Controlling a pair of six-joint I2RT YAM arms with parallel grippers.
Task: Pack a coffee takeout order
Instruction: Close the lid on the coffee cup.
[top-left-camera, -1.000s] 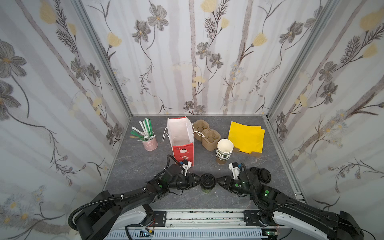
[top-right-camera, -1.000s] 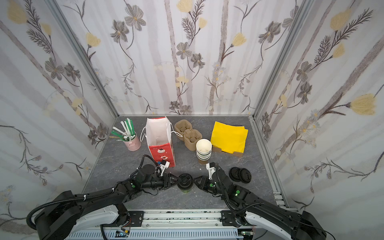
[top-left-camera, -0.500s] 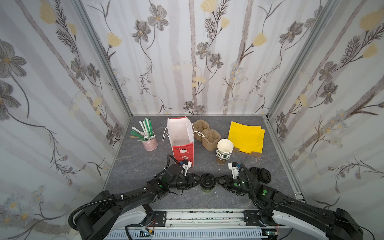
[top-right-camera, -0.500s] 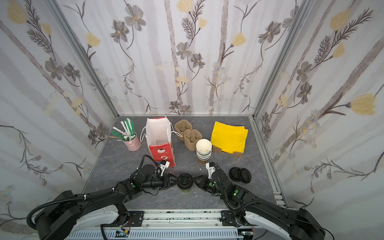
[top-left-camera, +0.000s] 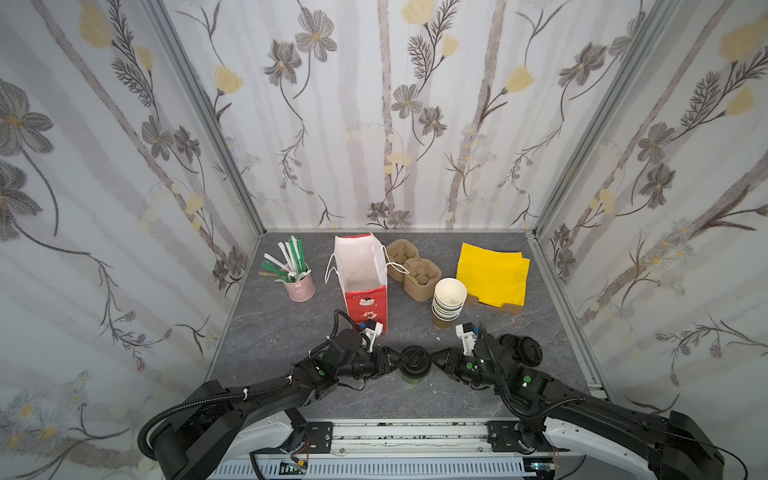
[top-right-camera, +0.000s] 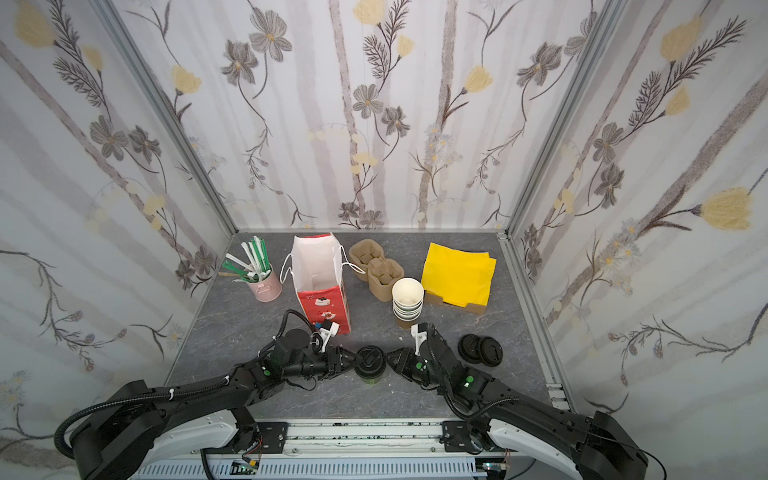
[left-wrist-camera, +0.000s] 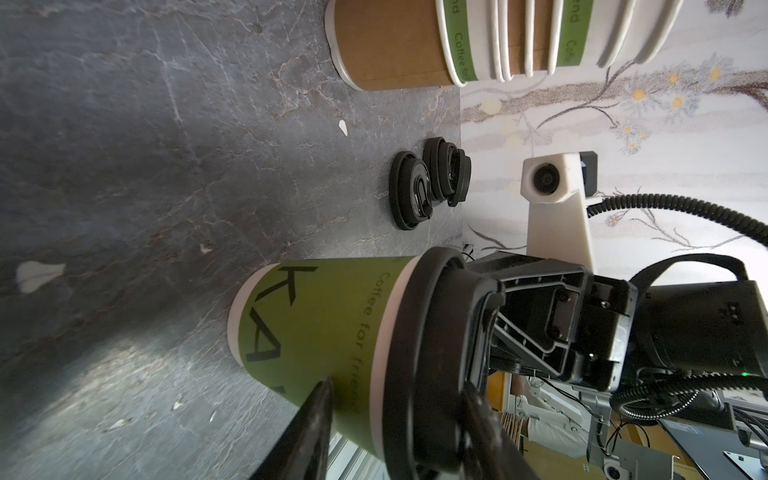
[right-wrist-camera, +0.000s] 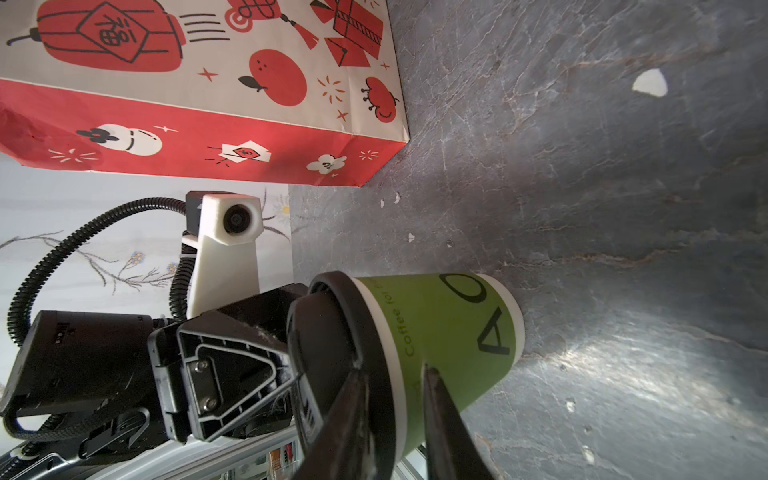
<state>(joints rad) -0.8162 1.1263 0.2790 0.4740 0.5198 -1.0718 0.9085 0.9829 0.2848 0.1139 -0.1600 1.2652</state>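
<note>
Front and centre: the cup (top-left-camera: 413, 374) stands upright on the grey counter (top-left-camera: 282, 345), close to the front edge, its black lid (top-left-camera: 414, 357) on top, and both arms meet at it from either side. The left pincer (top-left-camera: 397, 362) has its jaws part-way apart across the lid's rim. In the left wrist view one finger (left-wrist-camera: 318, 403) sits at the green wall and its partner lies over the lid top, but whether it squeezes I cannot tell. Same story at the right pincer (top-left-camera: 434, 360): one finger (right-wrist-camera: 440, 415) at the wall, the other at the rim, grip unclear. For room, bare counter opens toward the left wall. It is tighter elsewhere: the bag (top-left-camera: 365, 282) is just behind the left wrist, the stack of cups (top-left-camera: 449, 299) just behind the right pincer, and the loose lids (top-left-camera: 521, 349) just beside the right arm, near the side rail. On to containers. The bag stands upright, mouth open, white lining showing. At back left, the pink bucket (top-left-camera: 301, 289) holds green and white straws (top-left-camera: 291, 259). The yellow napkins (top-left-camera: 492, 272) lie on a cardboard tray (top-left-camera: 509, 308), with the cardboard carrier (top-left-camera: 411, 270) between bag and napkins.
</note>
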